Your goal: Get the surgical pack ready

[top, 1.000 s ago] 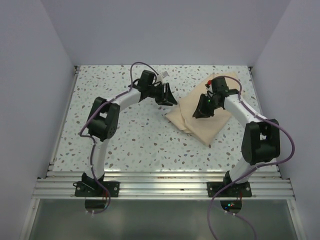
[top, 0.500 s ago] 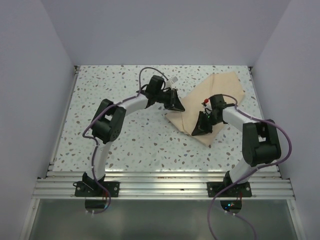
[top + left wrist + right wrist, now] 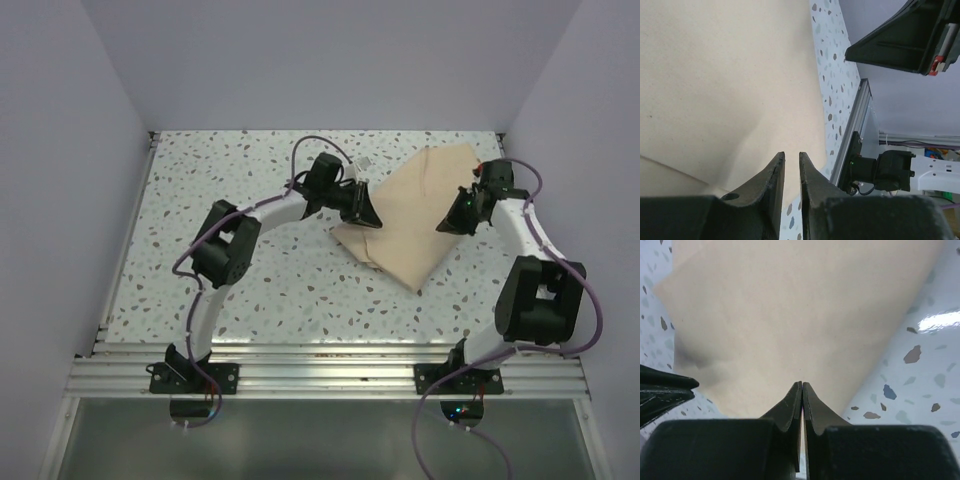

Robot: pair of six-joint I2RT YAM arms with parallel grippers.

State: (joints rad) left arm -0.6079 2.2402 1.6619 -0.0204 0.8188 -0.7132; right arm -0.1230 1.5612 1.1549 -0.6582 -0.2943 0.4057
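Observation:
The surgical pack shows only as a folded tan cloth (image 3: 415, 225) lying flat at the right middle of the speckled table; whatever is inside it is hidden. My left gripper (image 3: 368, 215) is at the cloth's left edge. In the left wrist view its jaws (image 3: 791, 154) stand a narrow gap apart over the cloth (image 3: 715, 75), and nothing shows pinched between them. My right gripper (image 3: 451, 221) is at the cloth's right edge. In the right wrist view it (image 3: 802, 383) is shut above the cloth (image 3: 790, 305), and I see no fold gripped.
An aluminium rail (image 3: 330, 365) runs along the table's near edge, where both arm bases sit. White walls close the table (image 3: 200, 200) in on the left, back and right. The two grippers face each other across the cloth, with the right gripper (image 3: 900, 40) showing in the left wrist view.
The right gripper moved from the cloth's middle out to its right edge and shut. The left gripper slid right onto the cloth's left edge and narrowed. The cloth lies as before.

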